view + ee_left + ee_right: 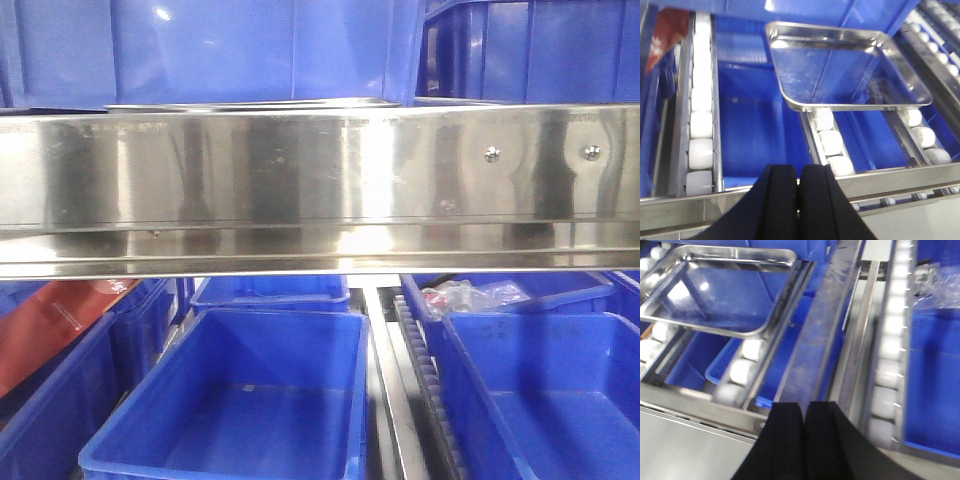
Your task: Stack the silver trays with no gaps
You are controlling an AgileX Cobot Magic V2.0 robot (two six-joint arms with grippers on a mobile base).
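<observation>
A shallow silver tray (850,70) rests on the white roller rails above the blue bins, ahead and to the right of my left gripper (799,172). The right wrist view has the same tray (715,290) at its upper left, well ahead and left of my right gripper (805,407). Both grippers are shut with nothing between their black fingers, and both hover over the steel shelf edge, apart from the tray. In the front view only a thin tray edge (260,103) peeks above a broad steel panel (320,180). I cannot tell whether more than one tray lies there.
Open blue bins (250,400) sit below the shelf, with another bin (550,390) to the right. White roller tracks (701,125) run between the bins. A red-orange item (50,320) lies at the left and clear plastic bags (935,285) at the far right.
</observation>
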